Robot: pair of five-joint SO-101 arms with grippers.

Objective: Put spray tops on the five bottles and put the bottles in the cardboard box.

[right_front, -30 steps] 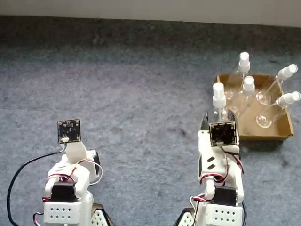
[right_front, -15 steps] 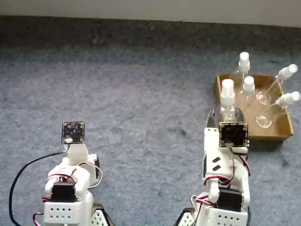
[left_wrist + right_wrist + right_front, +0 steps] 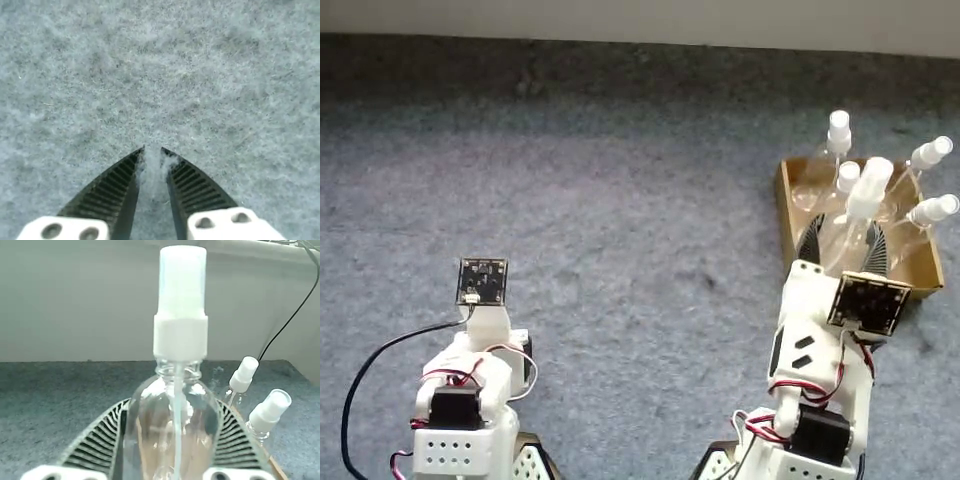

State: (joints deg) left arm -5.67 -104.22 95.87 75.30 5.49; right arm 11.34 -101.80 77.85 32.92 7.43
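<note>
From the high view: right jaws clamped on the clear body of a bottle (image 3: 848,238), a ribbed black finger (image 3: 810,240) on either side, spray top (image 3: 872,185) fitted and tilted away from the wrist. Right under and just beyond those jaws, the cardboard box (image 3: 786,195), the held bottle over its near part; lifted clear of the box floor. Inside the box, four more capped bottles: a far bottle (image 3: 839,132) well beyond the jaws, a second bottle (image 3: 847,177) just beside the held spray top, and two leaning bottles (image 3: 930,153) out past the jaws' right finger, tops pointing off to the right. Left arm (image 3: 470,375) well apart to the left, low over the grey felt-covered bench (image 3: 620,200). From the left wrist view: left jaws almost together, only a thin slit between the tips, nothing in them, pointing down at bare grey bench (image 3: 160,65). From the right wrist view: right jaws closed around the bottle (image 3: 172,425), upright between the two ribbed fingers (image 3: 100,440), white spray top (image 3: 181,300) standing high above the tips; just beyond the right finger, two more white tops (image 3: 243,374); behind everything, a pale wall (image 3: 75,300) and a thin black cable (image 3: 290,315).
</note>
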